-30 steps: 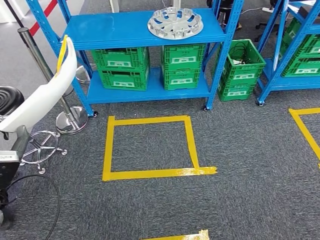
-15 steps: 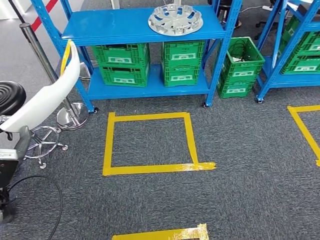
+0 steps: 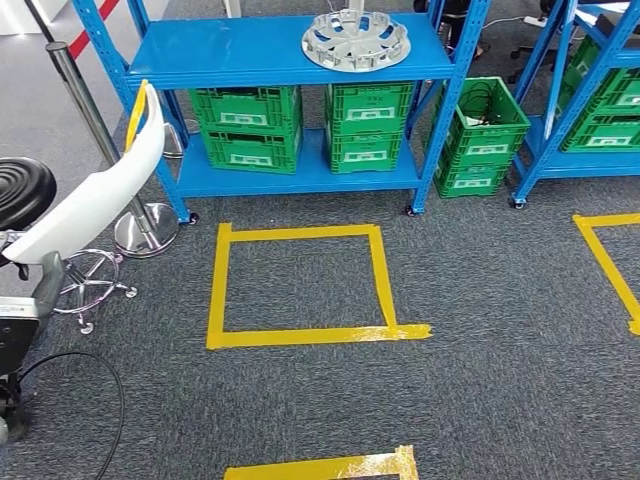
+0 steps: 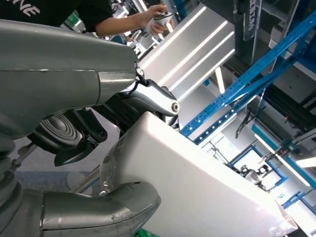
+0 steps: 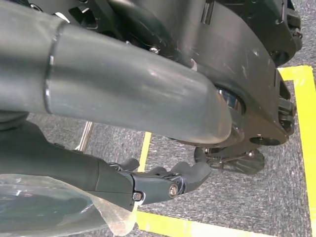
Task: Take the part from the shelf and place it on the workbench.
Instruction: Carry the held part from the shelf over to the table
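A long white curved part (image 3: 90, 200) with a yellow strip at its far end juts up at the left of the head view. My left hand (image 4: 67, 84) grips its near end, the thick thumb on one side and a finger (image 4: 100, 212) on the other, and the white part (image 4: 193, 182) runs away from the hand. My right hand (image 5: 149, 182) hangs over the grey carpet with its dark fingers stretched out and nothing between them.
A blue shelf (image 3: 287, 50) ahead carries a silver wheel cover (image 3: 355, 40) and green crates (image 3: 245, 130). Another crate (image 3: 479, 135) and a second shelf (image 3: 596, 100) stand right. A yellow tape square (image 3: 302, 285) marks the floor. Black stool (image 3: 23, 190) and post (image 3: 98, 130) stand left. A person's hand (image 4: 156, 17) holds a controller.
The whole picture has shifted a little, so the camera has moved. The white part stays in my left hand and sits slightly further right in the picture.
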Controlling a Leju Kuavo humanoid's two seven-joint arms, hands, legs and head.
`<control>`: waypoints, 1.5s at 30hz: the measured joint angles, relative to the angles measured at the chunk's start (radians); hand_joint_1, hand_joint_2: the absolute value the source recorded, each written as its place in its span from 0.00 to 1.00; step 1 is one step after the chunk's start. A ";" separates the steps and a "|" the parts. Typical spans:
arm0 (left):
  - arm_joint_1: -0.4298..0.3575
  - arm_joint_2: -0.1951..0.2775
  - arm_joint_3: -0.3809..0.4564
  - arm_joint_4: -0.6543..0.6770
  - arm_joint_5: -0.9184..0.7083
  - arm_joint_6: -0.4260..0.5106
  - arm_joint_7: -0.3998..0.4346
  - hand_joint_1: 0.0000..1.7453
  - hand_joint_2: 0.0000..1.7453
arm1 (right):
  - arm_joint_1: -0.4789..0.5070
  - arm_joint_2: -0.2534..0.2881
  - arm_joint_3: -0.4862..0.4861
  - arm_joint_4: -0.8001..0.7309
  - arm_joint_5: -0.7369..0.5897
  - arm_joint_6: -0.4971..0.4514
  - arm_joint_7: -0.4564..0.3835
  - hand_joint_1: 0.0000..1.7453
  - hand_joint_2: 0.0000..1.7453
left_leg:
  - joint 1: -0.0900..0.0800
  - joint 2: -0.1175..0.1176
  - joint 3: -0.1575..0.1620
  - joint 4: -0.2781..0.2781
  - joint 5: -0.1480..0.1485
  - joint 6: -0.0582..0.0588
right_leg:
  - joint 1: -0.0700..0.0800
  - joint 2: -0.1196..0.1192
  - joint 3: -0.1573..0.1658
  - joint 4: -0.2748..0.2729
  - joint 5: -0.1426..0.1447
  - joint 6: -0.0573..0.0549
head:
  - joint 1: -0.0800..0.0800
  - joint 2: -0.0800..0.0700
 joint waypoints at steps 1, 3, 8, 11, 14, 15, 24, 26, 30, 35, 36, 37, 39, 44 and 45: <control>0.000 0.001 0.000 0.000 0.000 0.000 0.000 1.00 1.00 | -0.001 0.000 0.000 0.000 0.000 -0.003 0.000 0.00 0.00 | 0.000 -0.001 0.000 -0.004 0.003 0.006 | 0.000 -0.002 0.001 -0.003 0.003 0.005 | 0.000 0.000; 0.000 0.003 0.001 0.000 0.000 0.002 0.000 1.00 1.00 | -0.002 -0.002 0.000 -0.001 0.000 -0.007 -0.001 0.00 0.00 | 0.005 -0.003 0.007 -0.025 0.015 0.017 | 0.000 -0.002 -0.005 0.006 -0.008 0.011 | 0.001 0.000; 0.001 0.000 0.000 0.000 -0.002 0.002 0.001 1.00 1.00 | -0.004 -0.003 0.001 -0.002 0.000 -0.019 -0.001 0.00 0.00 | 0.018 -0.025 0.000 -0.042 0.033 0.018 | -0.012 0.006 -0.134 0.264 -0.132 0.030 | 0.004 0.000; 0.001 -0.002 0.000 0.001 -0.004 0.000 0.001 1.00 1.00 | -0.002 -0.003 0.002 -0.003 0.000 -0.025 0.000 0.00 0.00 | 0.031 -0.053 -0.011 -0.025 0.032 -0.001 | -0.030 0.017 -0.087 0.179 -0.064 0.049 | 0.004 0.000; -0.004 -0.001 -0.001 0.001 -0.007 -0.001 0.003 1.00 1.00 | -0.003 0.000 0.002 -0.003 0.000 -0.028 0.002 0.00 0.00 | 0.036 -0.080 -0.034 0.010 0.022 -0.030 | -0.046 0.079 -0.012 0.044 -0.032 0.056 | 0.007 0.000; -0.006 0.000 -0.001 0.001 -0.008 -0.002 0.003 1.00 1.00 | -0.002 0.000 0.002 -0.003 0.000 -0.028 0.004 0.00 0.00 | 0.036 -0.089 -0.042 0.016 0.024 -0.038 | -0.044 0.085 -0.009 0.042 -0.039 0.048 | 0.007 0.000; -0.015 0.003 -0.004 0.003 -0.014 -0.007 0.006 1.00 1.00 | -0.001 0.000 0.006 -0.005 0.001 -0.036 0.007 0.00 0.00 | 0.036 -0.017 -0.175 0.315 -0.108 -0.052 | -0.021 -0.029 -0.019 0.051 -0.032 -0.007 | -0.003 0.000; -0.015 0.003 -0.004 0.004 -0.015 -0.008 0.008 1.00 1.00 | -0.001 0.000 0.007 -0.005 0.002 -0.036 0.008 0.00 0.00 | 0.032 -0.007 -0.131 0.241 -0.059 -0.042 | -0.017 -0.054 -0.016 0.051 -0.033 -0.008 | -0.003 0.000; -0.023 0.006 -0.004 0.004 -0.017 -0.009 0.012 1.00 1.00 | -0.003 0.000 0.007 -0.006 0.005 -0.035 0.009 0.00 0.00 | 0.005 0.070 -0.035 0.046 -0.008 -0.016 | -0.008 -0.100 -0.012 0.051 -0.039 0.003 | -0.003 0.000; -0.025 0.006 -0.004 0.004 -0.019 -0.009 0.014 1.00 1.00 | -0.007 0.000 0.007 -0.008 0.008 -0.035 0.012 0.00 0.00 | 0.011 0.014 -0.038 0.029 0.003 0.008 | -0.010 -0.061 -0.035 0.107 -0.086 0.026 | 0.000 0.000; -0.027 0.005 -0.006 0.005 -0.020 -0.011 0.014 1.00 1.00 | -0.007 0.000 0.007 -0.008 0.008 -0.035 0.014 0.00 0.00 | 0.012 0.003 -0.040 0.028 0.004 0.012 | -0.011 -0.028 -0.063 0.165 -0.116 0.028 | 0.002 0.000; -0.028 0.004 -0.007 0.005 -0.021 -0.013 0.014 1.00 1.00 | -0.006 0.000 0.008 -0.008 0.009 -0.035 0.016 0.00 0.00 | 0.012 -0.009 -0.041 0.028 0.005 0.014 | -0.011 -0.010 -0.097 0.232 -0.145 0.027 | 0.002 0.000; -0.028 0.002 -0.011 0.005 -0.023 -0.017 0.014 1.00 1.00 | -0.003 0.000 0.010 -0.008 0.009 -0.034 0.022 0.00 0.00 | 0.009 -0.037 -0.044 0.029 0.007 0.016 | -0.010 0.004 -0.147 0.316 -0.163 0.025 | 0.002 0.000; -0.032 0.001 -0.020 0.006 -0.025 -0.021 0.014 1.00 1.00 | -0.002 0.000 0.011 -0.008 0.010 -0.025 0.026 0.00 0.00 | 0.006 -0.102 -0.044 0.032 0.010 0.010 | -0.011 0.074 -0.047 0.076 -0.025 0.005 | 0.001 0.000; -0.035 0.001 -0.022 0.007 -0.025 -0.023 0.014 1.00 1.00 | -0.003 0.000 0.010 -0.008 0.011 -0.023 0.028 0.00 0.00 | 0.008 -0.114 -0.048 0.032 0.012 0.005 | -0.011 0.087 -0.033 0.050 -0.022 0.003 | 0.001 0.000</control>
